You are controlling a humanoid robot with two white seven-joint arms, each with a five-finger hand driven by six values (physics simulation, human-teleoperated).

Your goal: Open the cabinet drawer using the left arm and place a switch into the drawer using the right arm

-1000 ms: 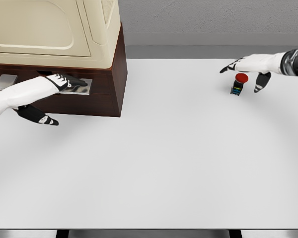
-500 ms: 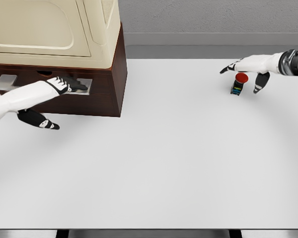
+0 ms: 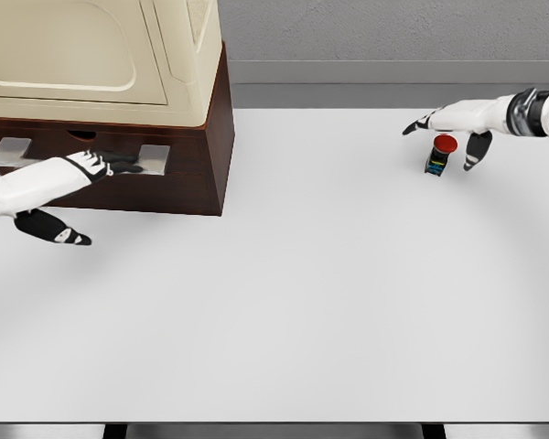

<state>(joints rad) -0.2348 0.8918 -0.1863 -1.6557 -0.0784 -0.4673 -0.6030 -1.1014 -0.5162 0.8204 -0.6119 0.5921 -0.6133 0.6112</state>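
Left hand (image 3: 96, 165) is reaching to the drawer (image 3: 82, 157) handle, grip unclear — right hand (image 3: 450, 125) is hovering, fingers spread, over the switch (image 3: 439, 155).

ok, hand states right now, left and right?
Left hand: at the drawer handle, grip cannot be told.
Right hand: open, above the switch, holding nothing.

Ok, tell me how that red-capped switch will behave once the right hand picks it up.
The switch looks rigid, so it probably won't flex in the right hand. Its red cap is wider than the dark body beneath, so it may tip if nudged sideways. It is small beside the hand, so likely light.
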